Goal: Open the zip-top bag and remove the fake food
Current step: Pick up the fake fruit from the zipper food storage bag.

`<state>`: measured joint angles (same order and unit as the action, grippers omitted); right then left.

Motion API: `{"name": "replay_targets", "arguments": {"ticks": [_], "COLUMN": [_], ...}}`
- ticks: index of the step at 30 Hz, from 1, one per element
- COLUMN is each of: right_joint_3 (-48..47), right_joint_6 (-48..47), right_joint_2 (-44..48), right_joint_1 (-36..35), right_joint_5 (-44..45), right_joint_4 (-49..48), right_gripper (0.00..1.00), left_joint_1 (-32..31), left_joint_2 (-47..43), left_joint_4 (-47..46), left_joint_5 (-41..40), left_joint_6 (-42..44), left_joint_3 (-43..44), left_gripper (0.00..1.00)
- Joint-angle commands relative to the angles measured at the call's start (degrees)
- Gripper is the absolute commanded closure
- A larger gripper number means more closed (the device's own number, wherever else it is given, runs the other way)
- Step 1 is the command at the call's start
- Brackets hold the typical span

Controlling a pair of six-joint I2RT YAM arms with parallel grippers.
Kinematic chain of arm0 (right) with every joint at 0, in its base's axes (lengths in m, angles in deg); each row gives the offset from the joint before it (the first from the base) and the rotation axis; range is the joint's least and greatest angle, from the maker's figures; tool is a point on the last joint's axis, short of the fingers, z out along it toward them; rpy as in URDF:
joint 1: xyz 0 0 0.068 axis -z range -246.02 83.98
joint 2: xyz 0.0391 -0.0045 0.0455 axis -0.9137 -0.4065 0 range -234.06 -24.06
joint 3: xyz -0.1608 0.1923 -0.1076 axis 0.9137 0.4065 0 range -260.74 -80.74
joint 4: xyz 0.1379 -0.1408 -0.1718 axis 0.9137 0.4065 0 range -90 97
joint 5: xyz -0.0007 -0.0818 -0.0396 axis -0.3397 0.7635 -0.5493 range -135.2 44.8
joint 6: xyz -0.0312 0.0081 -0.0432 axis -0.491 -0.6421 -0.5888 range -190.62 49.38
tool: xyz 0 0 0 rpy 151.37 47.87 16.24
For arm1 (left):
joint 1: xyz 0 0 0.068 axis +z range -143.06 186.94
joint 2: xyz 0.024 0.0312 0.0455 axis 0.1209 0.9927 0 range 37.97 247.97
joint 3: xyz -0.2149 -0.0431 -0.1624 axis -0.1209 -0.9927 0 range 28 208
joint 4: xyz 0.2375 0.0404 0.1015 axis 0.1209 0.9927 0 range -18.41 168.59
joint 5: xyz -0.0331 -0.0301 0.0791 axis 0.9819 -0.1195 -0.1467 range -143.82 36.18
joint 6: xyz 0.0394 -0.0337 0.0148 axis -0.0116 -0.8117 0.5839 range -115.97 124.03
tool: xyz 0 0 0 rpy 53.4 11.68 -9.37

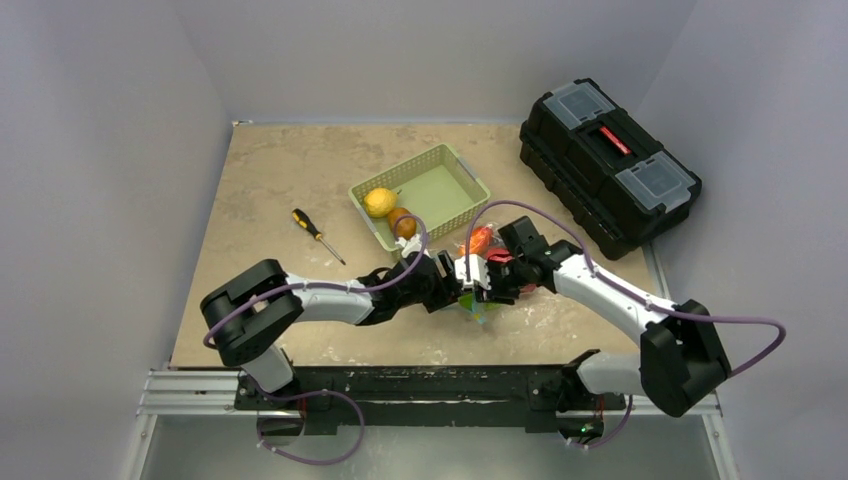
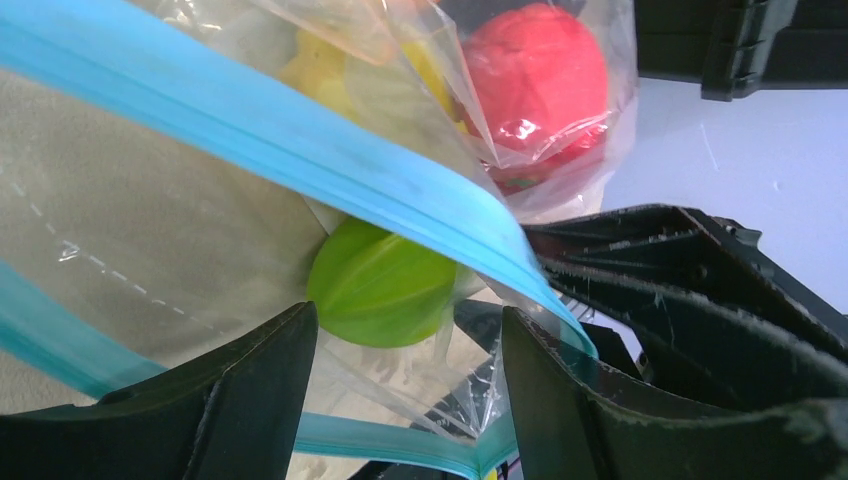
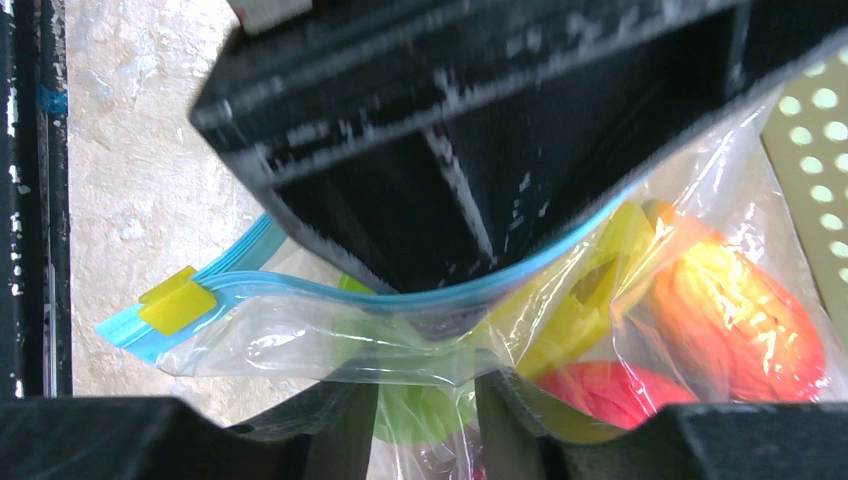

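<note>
The zip-top bag [image 1: 478,298] lies near the table's front middle, between my two grippers. In the left wrist view the bag [image 2: 150,200] has its mouth parted: one light-blue strip [image 2: 300,140] runs above my fingers and the other below. My left gripper [image 2: 410,340] is open in the mouth, with a green fruit [image 2: 385,285] just ahead and a red one [image 2: 535,80] deeper in. My right gripper [image 3: 425,400] has its jaws apart under the bag's near lip [image 3: 300,340], film and green across the gap. Orange [image 3: 740,310], red [image 3: 610,390] and yellow [image 3: 580,310] food shows inside.
A green basket [image 1: 470,170] behind the bag holds a yellow lemon [image 1: 379,202] and a brown piece [image 1: 403,222]. A yellow-and-black screwdriver [image 1: 318,236] lies to the left. A black toolbox [image 1: 608,165] stands at the back right. The bag's yellow slider [image 3: 175,300] sits at the strip's end.
</note>
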<state>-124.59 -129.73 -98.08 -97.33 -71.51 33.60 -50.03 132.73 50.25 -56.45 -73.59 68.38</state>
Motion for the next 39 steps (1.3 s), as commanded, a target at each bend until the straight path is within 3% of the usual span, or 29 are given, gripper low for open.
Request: {"name": "replay_targets", "arguments": {"ticks": [1, 5, 12, 16, 21, 39], "right_joint_3": [-1.7, -0.43, 0.59, 0.7, -0.03, -4.22], "right_joint_6": [-0.72, -2.6, -2.37, -0.4, 4.67, 20.29], "right_joint_2": [3.93, 2.95, 0.25, -1.14, -1.81, -5.15], "right_joint_1": [0.69, 0.67, 0.56, 0.6, 0.23, -2.46], "right_joint_5": [-0.16, 0.87, 1.71, 2.15, 1.82, -4.46], "right_joint_4": [2.34, 3.22, 2.07, 0.42, -2.96, -4.74], "right_gripper": [0.58, 0.56, 0.63, 0.74, 1.0, 1.0], "left_joint_1": [-0.49, -0.44, -0.42, -0.42, -0.42, -0.58], "left_joint_2": [-4.6, -4.51, -5.38, -5.97, -5.39, -4.83], "left_joint_4": [-0.36, -1.99, -2.25, -1.0, -2.1, 0.72], "left_joint_5": [-2.14, -1.5, -1.16, -0.65, -0.26, -2.43], "left_joint_6": [0.22, 2.78, 7.46, 9.2, 7.23, -5.62], "left_joint_3": [-0.98, -0.88, -2.32, -3.08, -4.07, -3.29], "left_gripper": [0.33, 0.33, 0.34, 0.34, 0.34, 0.35]}}
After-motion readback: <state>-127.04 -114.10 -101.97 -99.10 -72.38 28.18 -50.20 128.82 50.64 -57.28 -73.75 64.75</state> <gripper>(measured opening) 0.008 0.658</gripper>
